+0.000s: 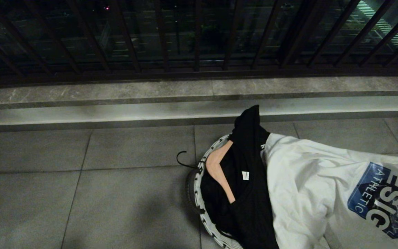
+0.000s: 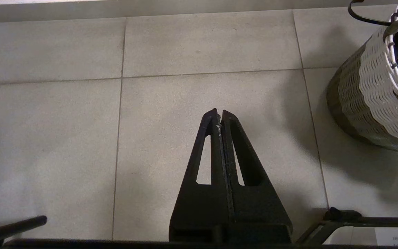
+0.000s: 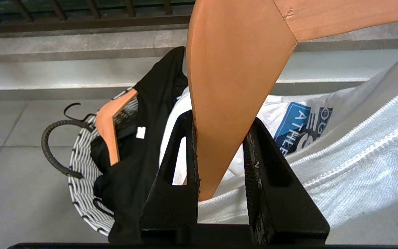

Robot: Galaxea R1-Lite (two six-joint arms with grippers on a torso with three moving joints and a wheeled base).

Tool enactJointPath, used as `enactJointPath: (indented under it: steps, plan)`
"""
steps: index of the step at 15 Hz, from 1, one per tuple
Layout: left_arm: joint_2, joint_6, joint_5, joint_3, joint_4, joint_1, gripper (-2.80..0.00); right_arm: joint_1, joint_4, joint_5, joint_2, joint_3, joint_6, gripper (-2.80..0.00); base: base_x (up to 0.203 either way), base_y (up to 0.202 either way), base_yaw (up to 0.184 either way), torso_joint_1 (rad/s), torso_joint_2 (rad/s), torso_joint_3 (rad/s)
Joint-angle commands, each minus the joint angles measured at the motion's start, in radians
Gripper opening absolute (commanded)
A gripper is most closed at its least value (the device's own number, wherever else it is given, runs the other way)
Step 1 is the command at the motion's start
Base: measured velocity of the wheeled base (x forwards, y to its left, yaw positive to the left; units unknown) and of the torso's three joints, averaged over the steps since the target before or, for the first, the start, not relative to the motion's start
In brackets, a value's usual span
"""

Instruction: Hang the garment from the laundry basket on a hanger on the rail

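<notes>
Hanger [image 3: 233, 79] clamped in right claw [image 3: 219, 121]

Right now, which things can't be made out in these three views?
- Right gripper: absent from head view; seen only in its wrist view, clamped on a wooden hanger.
- Held hanger's hook: cut off by that view's edge.
- Laundry basket interior: head view, covered by black garment and white shirt.
</notes>
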Motion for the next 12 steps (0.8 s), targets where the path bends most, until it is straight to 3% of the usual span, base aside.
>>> enactJointPath:
  steps: [1, 9, 12]
  plan:
    - [0.001, 0.000, 0.000, 0.000, 0.000, 0.000, -2.80, 0.000, 0.000, 0.001, 0.002, -0.006, -0.006, -2.80, 0.000, 0.000, 0.000, 0.000, 0.00, 0.000]
    - [0.001, -0.001, 0.000, 0.001, -0.001, 0.000, -2.80, 0.000, -0.002, -0.001, 0.002, -0.009, -0.028, -2.80, 0.000, 0.000, 0.000, 0.000, 0.00, 0.005]
    - [0.001, -0.002, 0.000, 0.001, -0.001, 0.000, -2.80, 0.000, -0.002, -0.001, 0.002, -0.008, -0.032, -2.80, 0.000, 0.000, 0.000, 0.003, 0.00, 0.150]
